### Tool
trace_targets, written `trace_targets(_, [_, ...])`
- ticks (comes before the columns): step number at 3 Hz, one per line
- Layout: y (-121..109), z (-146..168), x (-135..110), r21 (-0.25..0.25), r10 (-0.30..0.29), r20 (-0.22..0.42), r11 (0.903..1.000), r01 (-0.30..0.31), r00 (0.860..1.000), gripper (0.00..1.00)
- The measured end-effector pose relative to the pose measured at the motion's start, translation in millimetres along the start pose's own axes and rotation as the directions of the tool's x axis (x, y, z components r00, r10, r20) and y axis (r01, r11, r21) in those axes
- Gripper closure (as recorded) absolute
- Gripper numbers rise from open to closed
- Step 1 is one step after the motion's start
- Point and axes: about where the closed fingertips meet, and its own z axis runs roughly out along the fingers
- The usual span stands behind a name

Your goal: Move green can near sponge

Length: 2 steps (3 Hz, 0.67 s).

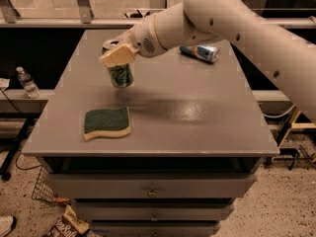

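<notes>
My gripper is shut on the green can, gripping it by its silver top. The can hangs upright just above the grey table, left of centre. The sponge, dark green on top with a pale yellow layer beneath, lies flat near the table's front left. The can is a short way behind and slightly right of the sponge, apart from it.
A blue-and-silver can lies on its side at the back right of the table. My arm reaches in from the upper right. A plastic bottle stands on the floor at left. Drawers are below the tabletop.
</notes>
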Motion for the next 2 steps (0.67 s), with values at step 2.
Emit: trace_targets(2, [25.6, 5.9, 21.9, 0.015, 0.003, 0.006, 0.9999, -0.003, 1.0, 1.0])
